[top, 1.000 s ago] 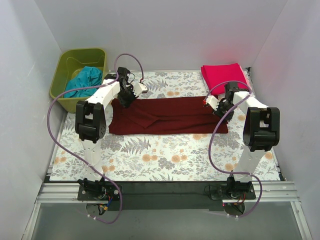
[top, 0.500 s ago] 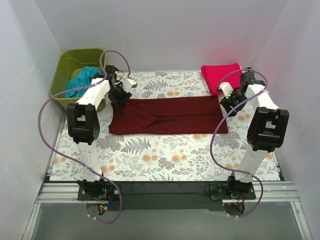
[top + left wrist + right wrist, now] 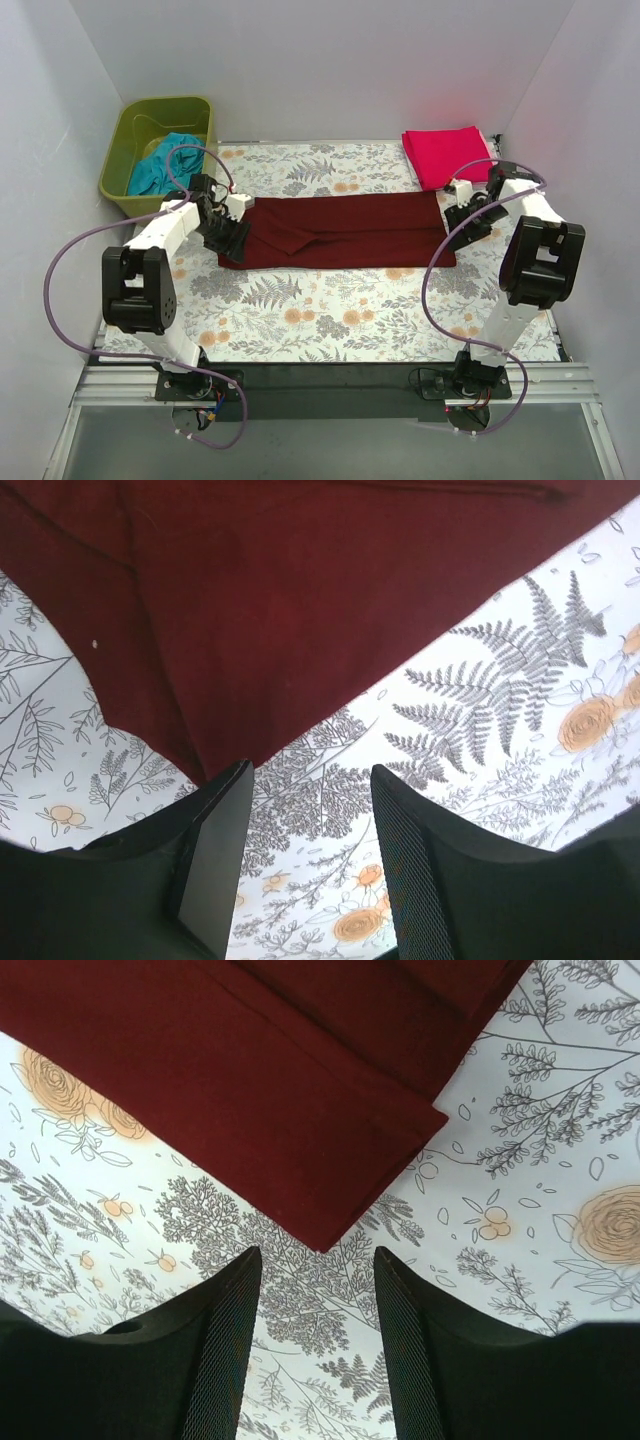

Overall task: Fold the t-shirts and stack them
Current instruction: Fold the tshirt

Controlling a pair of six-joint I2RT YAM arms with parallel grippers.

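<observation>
The dark maroon t-shirt (image 3: 340,230) lies flat across the floral table cover (image 3: 330,310), folded into a long band. My left gripper (image 3: 228,237) hovers open at the shirt's left near corner. In the left wrist view that gripper (image 3: 310,780) has only the cover between its fingers, with the maroon cloth (image 3: 280,600) just ahead. My right gripper (image 3: 462,225) is open at the shirt's right near corner. In the right wrist view the corner of the maroon shirt (image 3: 260,1090) points at the gap of that gripper (image 3: 317,1260). A bright pink-red t-shirt (image 3: 447,155) lies folded at the back right.
A green bin (image 3: 115,165) stands at the back left with the teal t-shirt (image 3: 165,165) crumpled inside it. White walls close in the table on the left, right and back. Purple cables loop from both arms.
Both grippers have gone from shut to open and let go of the maroon shirt. The left one has swung from the shirt's back left edge toward its near left corner. The right one has stayed near the right end.
</observation>
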